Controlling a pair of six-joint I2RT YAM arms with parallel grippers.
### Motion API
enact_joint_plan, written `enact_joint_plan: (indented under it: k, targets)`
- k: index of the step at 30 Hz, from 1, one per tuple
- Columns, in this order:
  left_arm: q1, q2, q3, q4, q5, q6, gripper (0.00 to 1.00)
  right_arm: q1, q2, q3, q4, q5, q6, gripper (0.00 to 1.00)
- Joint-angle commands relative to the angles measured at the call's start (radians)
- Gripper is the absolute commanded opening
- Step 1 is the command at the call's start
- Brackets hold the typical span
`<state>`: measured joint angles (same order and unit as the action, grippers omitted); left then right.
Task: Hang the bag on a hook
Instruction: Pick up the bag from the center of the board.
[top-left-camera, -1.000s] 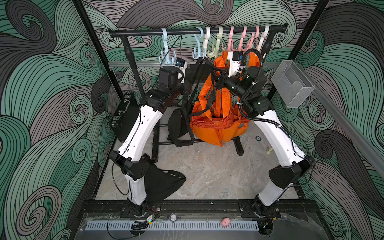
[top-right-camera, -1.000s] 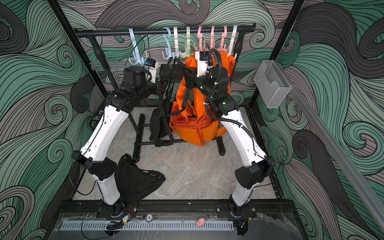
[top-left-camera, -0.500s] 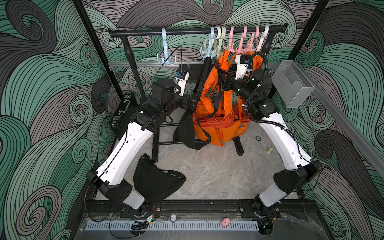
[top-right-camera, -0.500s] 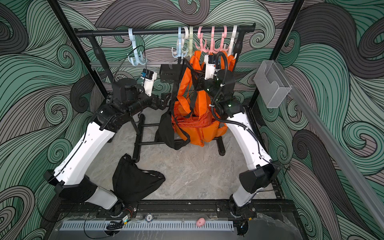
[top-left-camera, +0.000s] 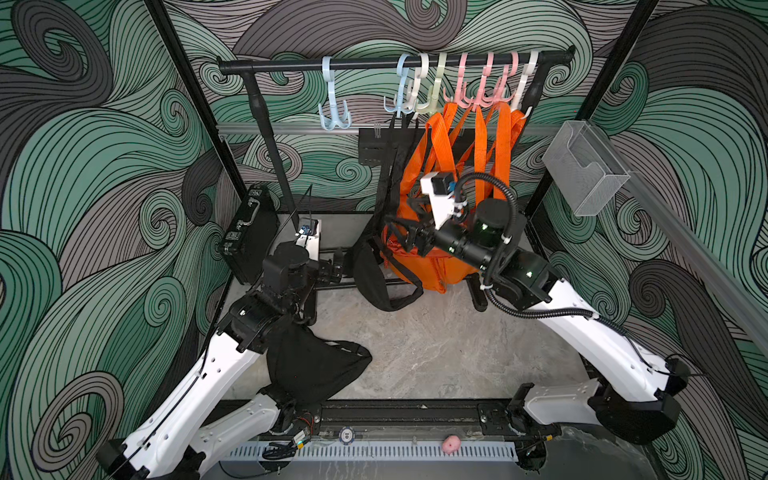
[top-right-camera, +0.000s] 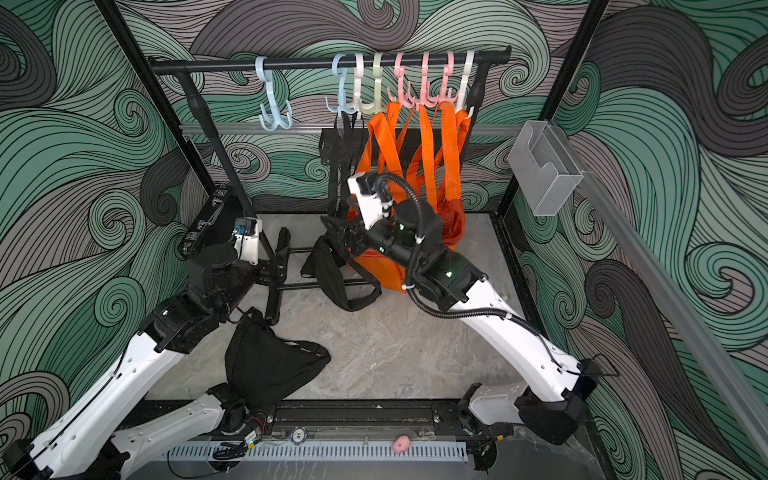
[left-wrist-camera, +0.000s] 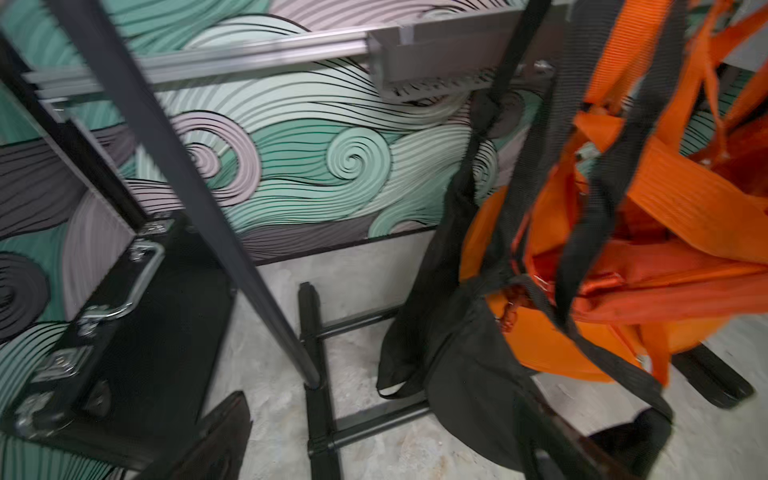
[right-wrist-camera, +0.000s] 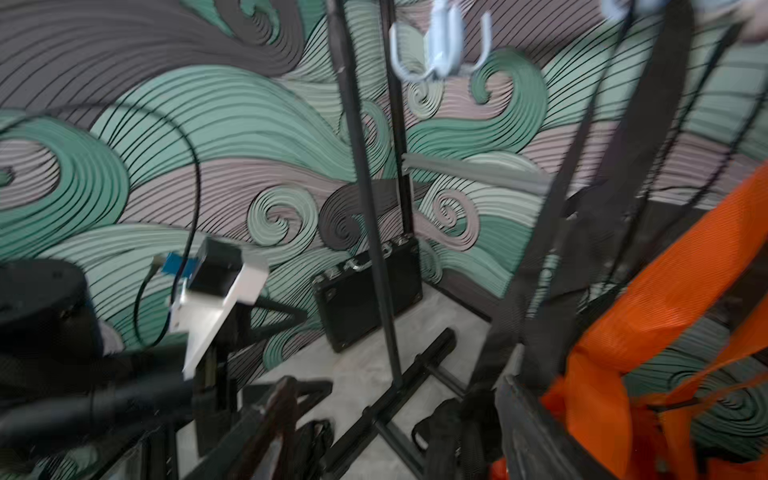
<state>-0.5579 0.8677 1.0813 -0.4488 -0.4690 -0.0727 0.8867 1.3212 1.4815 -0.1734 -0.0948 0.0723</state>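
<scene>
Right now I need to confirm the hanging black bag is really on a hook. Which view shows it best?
A top view: the hanging black bag shows whole, its strap reaching the bunched hooks. The left wrist view shows its body close but blurred, no hook. The right wrist view shows only blurred dark straps.

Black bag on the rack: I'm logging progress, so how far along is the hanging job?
Done: one black bag hangs by its strap from a pale hook, beside the orange bags. In hand: nothing; the left end effector and right end effector both stand open, empty. Left: a second black bag lies on the floor, unhung.
</scene>
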Motion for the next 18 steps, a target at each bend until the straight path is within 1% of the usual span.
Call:
enact_joint_plan:
  k: [1, 4, 5, 7, 9, 11, 16, 18]
  targets:
    - [0.014, -0.064, -0.06, 0.089, -0.211, -0.035, 0.99, 0.086, 0.03, -0.152, -0.018, -0.05, -0.033, 0.75]
    - [0.025, -0.101, -0.114, 0.111, -0.345, -0.056, 0.99, 0.165, 0.097, -0.276, 0.025, -0.12, 0.003, 0.73]
    - [0.027, -0.118, -0.132, 0.122, -0.376, -0.059, 0.99, 0.191, 0.127, -0.299, 0.043, -0.128, 0.003, 0.73]
    - [0.036, -0.163, -0.173, 0.157, -0.423, -0.066, 0.98, 0.241, 0.225, -0.303, 0.039, -0.104, -0.016, 0.72]
    - [0.042, -0.2, -0.195, 0.162, -0.426, -0.079, 0.99, 0.261, 0.32, -0.281, 0.02, -0.089, -0.035, 0.69]
    - [0.042, -0.22, -0.209, 0.165, -0.427, -0.082, 0.99, 0.261, 0.396, -0.278, 0.04, -0.085, -0.043, 0.67]
    - [0.044, -0.212, -0.215, 0.16, -0.419, -0.087, 0.99, 0.274, 0.575, -0.233, 0.051, -0.086, -0.072, 0.63]
    - [0.044, -0.209, -0.216, 0.164, -0.415, -0.084, 0.99, 0.283, 0.627, -0.212, 0.058, -0.063, -0.074, 0.61]
